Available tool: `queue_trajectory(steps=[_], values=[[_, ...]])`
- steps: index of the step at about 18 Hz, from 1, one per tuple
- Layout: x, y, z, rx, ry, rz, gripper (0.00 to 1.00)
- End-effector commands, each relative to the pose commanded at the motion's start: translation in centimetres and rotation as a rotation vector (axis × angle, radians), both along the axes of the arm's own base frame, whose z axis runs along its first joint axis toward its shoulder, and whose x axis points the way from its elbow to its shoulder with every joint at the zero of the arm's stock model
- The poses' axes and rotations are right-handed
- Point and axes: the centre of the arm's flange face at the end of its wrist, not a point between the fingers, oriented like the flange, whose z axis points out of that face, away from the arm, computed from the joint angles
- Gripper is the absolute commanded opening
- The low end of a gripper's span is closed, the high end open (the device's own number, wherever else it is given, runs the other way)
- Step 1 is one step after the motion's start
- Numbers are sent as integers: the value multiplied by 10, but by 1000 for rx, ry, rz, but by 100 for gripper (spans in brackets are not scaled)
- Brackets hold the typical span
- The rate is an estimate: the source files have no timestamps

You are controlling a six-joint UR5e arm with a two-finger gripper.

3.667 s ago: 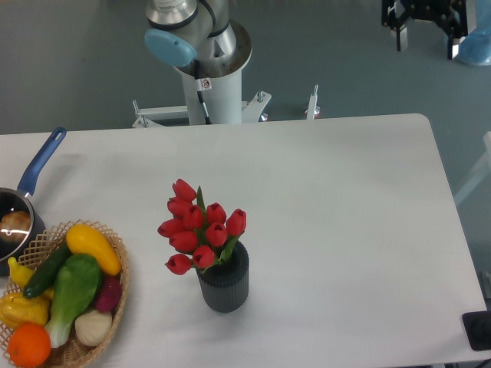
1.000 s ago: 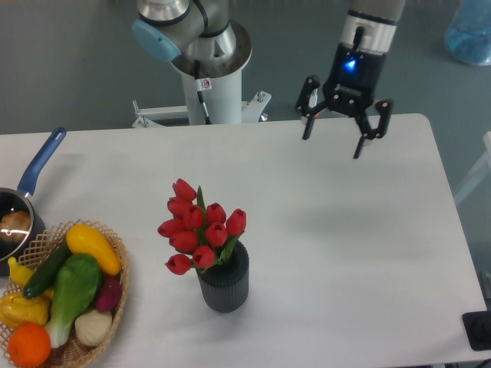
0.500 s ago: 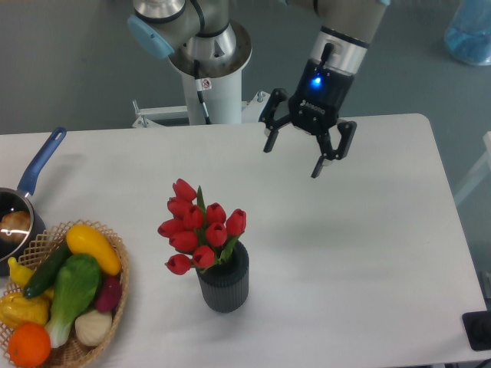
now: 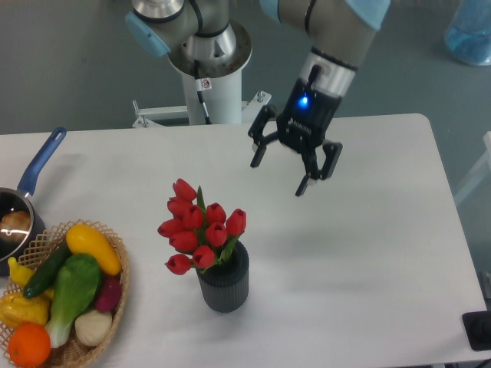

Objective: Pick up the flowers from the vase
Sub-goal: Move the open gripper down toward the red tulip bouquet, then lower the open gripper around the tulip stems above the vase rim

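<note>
A: Setting: white tabletop, grey floor behind, robot pedestal at the far edge. Status of task?

B: Nothing lifted yet, by my reading. Item one, the flowers: red closed tulip buds with green leaves, stems seated in the vase. Item two, the vase: dark grey, ribbed, upright near the front middle of the tabletop.

A: And the gripper?

B: In the air, up and to the right of the flowers, apart from them. Its fingers are spread wide, holding nothing.

A: Remaining?

B: Approach, grasp and lift all appear outstanding.
</note>
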Motion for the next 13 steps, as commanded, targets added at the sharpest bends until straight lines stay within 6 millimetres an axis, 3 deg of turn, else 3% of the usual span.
queue_trajectory(steps=[9,13], values=[[7,23,-28,12,66,-164,100],[18,33,-40,84,0,-186,100]])
